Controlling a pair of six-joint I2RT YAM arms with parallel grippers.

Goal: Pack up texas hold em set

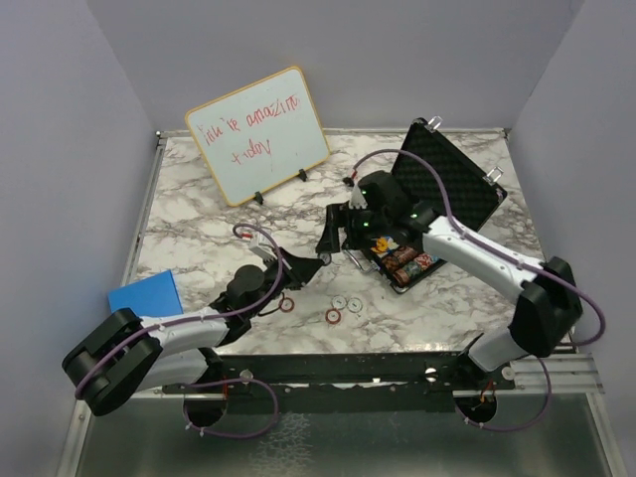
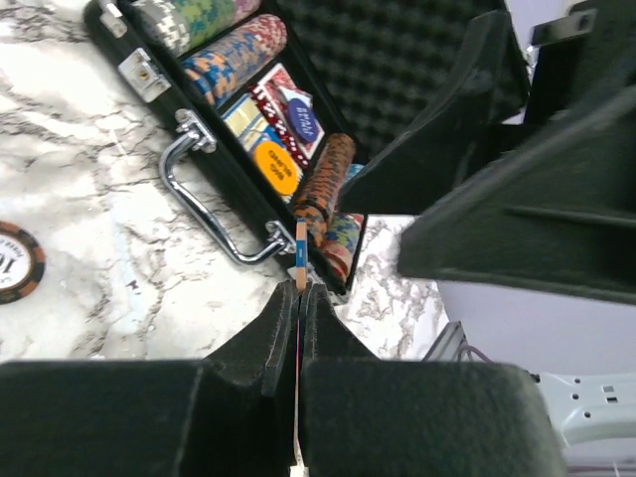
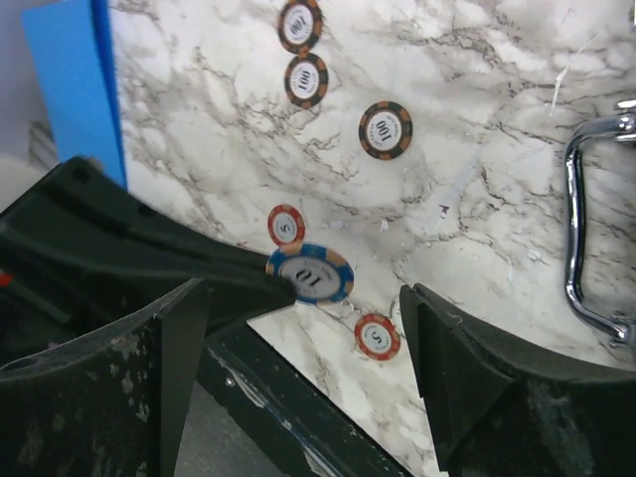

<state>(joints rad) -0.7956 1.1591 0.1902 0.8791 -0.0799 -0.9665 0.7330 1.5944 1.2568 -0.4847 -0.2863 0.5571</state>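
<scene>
The left claw (image 2: 300, 294) is clamped on a blue-and-orange poker chip (image 3: 308, 273), held on edge near the open briefcase (image 2: 149, 70). The right claw (image 3: 303, 328) stands wide apart and holds nothing. The left wrist view shows the case's chip rows (image 2: 234, 60), red card decks (image 2: 283, 104) and orange-yellow disc (image 2: 275, 166). Only the right wrist view shows the held chip's "10" face and five loose chips (image 3: 386, 129) on the marble worktop (image 3: 497, 149).

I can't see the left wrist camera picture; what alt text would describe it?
The left claw pinches a poker chip edge-on before an open black briefcase holding chip rows, cards and an orange disc; another chip lies on the marble table.
</scene>
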